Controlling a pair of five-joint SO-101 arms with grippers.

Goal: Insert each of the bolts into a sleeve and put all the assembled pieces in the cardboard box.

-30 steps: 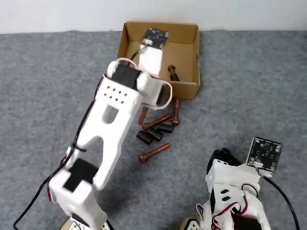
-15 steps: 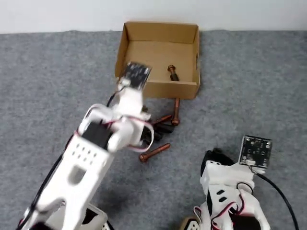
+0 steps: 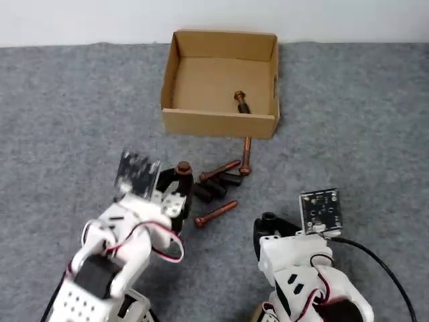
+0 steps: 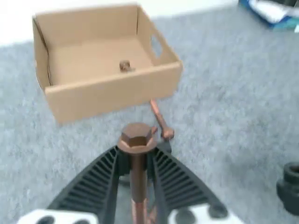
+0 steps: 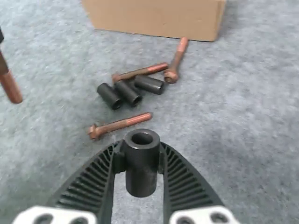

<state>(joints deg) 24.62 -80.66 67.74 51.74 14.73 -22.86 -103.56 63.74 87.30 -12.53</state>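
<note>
**Bolt in one claw, sleeve in the other, both short of the box**

The left gripper [image 4: 136, 156] is clamped on a copper bolt [image 4: 136, 142]. It pinches the shank so the hex head stands proud of the fingertips, pointing toward the cardboard box [image 4: 112, 95]. The right gripper [image 5: 141, 153] is closed around a black sleeve [image 5: 141, 168], with the open bore facing out past the fingers. My guess is that each part is held this way for mating: the sleeve's hole is left unobstructed and the bolt is kept straight and firm.

Both claws sit out in front of the box's front wall, well apart from it and apart from each other. The held bolt and the held sleeve are not touching, so this pair looks not yet joined.

Between the claws and the box lies the remaining stock on the grey carpet [image 3: 348, 134]. There are three loose sleeves [image 5: 127, 92] bunched side by side and three loose bolts [image 5: 120, 125]. One of those bolts has its tip right up by the box's front wall.

Inside the box, near the front wall, rests one piece [image 3: 240, 102] with a copper head on a dark body. It appears to be a finished assembly. By my count that makes one done, one in hand and three to go.
</note>
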